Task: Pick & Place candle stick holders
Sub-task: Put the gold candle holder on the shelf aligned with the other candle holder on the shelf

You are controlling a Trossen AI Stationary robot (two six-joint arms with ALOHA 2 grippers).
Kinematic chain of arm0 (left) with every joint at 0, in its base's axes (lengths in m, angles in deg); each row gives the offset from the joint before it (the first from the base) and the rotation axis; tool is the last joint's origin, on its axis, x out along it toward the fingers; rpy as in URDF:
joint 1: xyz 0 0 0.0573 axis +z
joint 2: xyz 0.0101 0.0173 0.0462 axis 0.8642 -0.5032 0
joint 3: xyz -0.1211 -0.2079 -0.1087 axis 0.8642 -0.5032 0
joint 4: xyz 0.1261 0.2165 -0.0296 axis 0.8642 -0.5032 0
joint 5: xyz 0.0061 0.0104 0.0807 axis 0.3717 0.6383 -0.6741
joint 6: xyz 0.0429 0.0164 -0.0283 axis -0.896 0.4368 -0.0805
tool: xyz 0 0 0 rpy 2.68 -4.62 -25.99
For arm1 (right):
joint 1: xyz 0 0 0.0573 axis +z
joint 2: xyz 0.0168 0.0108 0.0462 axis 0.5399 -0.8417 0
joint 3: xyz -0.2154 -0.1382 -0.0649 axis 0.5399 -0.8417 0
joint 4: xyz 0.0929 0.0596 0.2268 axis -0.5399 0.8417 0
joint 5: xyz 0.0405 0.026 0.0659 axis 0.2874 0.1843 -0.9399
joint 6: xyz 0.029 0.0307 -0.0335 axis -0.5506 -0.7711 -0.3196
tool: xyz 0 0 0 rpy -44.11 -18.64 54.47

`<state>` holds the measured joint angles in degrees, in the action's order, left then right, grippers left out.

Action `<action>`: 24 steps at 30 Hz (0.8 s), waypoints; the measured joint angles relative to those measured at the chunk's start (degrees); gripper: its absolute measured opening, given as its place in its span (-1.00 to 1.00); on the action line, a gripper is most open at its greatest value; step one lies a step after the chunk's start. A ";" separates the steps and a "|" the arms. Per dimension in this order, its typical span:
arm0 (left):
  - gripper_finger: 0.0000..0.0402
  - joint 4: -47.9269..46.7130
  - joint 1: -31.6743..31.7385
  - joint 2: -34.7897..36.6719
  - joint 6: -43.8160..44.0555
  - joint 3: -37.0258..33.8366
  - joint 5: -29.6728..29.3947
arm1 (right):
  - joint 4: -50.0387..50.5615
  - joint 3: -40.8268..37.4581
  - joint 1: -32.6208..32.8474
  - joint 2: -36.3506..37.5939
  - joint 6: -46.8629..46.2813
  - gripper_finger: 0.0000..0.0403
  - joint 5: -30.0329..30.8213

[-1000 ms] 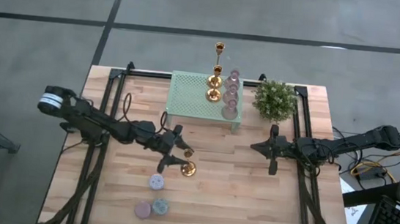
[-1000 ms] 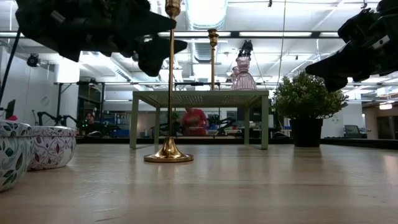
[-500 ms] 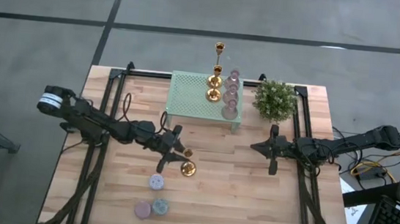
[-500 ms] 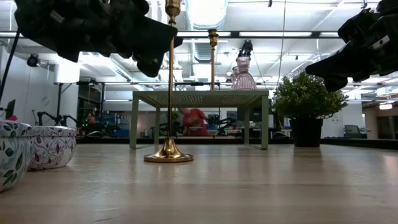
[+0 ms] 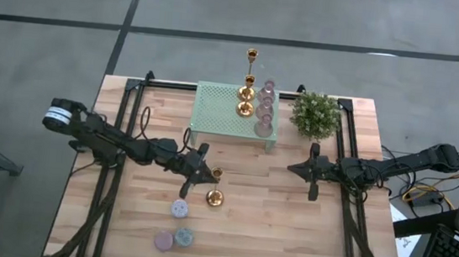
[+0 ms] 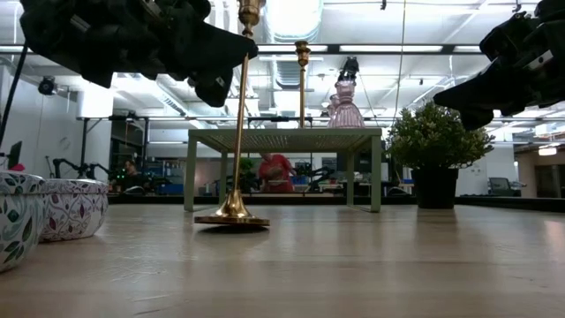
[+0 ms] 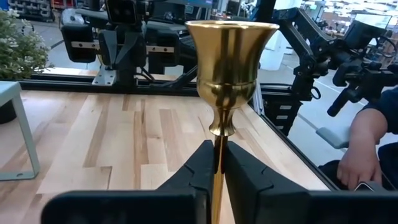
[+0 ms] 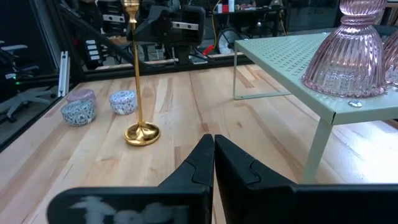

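Note:
A tall gold candle stick holder (image 5: 215,188) with a thin stem stands tilted at mid-table. Its round base (image 6: 231,218) is on the wood. My left gripper (image 5: 208,175) is shut on its stem, just under the cup (image 7: 231,56). My right gripper (image 5: 296,168) waits shut to the right of it, holding nothing. On the mint-green stand (image 5: 218,111) at the back rest gold holders (image 5: 246,98) and pinkish glass holders (image 5: 265,108). Three squat pastel holders (image 5: 176,225) sit near the front edge. My left gripper pinches the thin stem (image 7: 217,146) between its two fingers, just below the cup. The fingers come level from the table's left and lie across the stem. The holder leans, with its base (image 8: 142,134) on the table.
A bushy green plant (image 5: 315,113) stands at the back right, beside the stand. One tall gold holder (image 5: 251,59) rises from the stand near its far edge. Bare wood lies between the two grippers. A person's hand (image 7: 357,165) shows beyond the table.
My left gripper has shut on the tall gold holder's stem without changing place. The holder, upright before, now leans: its base has tipped and shifted slightly on the table, while its top stays at the fingers.

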<state>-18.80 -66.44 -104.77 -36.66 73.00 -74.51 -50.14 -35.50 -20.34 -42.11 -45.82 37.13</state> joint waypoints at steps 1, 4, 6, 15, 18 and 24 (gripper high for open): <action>-0.83 0.02 0.00 0.00 0.01 0.00 -0.11 | -0.02 0.00 0.00 0.00 0.00 -0.96 0.02; -0.82 0.02 0.00 0.00 0.01 0.00 -0.17 | 0.00 0.00 0.00 0.00 0.00 -0.96 0.01; -0.83 0.02 0.00 0.00 0.02 0.00 -0.16 | 0.00 0.00 0.00 0.00 0.00 -0.96 0.02; -0.83 0.02 0.00 0.00 0.04 0.00 -0.35 | 0.00 0.00 0.00 0.00 0.00 -0.96 0.00; -0.84 0.03 0.00 0.00 0.06 0.00 -0.35 | 0.00 0.00 0.00 0.00 0.00 -0.96 0.00; -0.84 1.69 0.00 0.00 0.70 -0.04 -1.78 | -0.01 0.00 0.00 -0.02 0.00 -0.96 0.00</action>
<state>-17.12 -66.44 -104.77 -35.96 72.96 -76.29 -50.15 -35.50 -20.34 -42.13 -45.82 37.13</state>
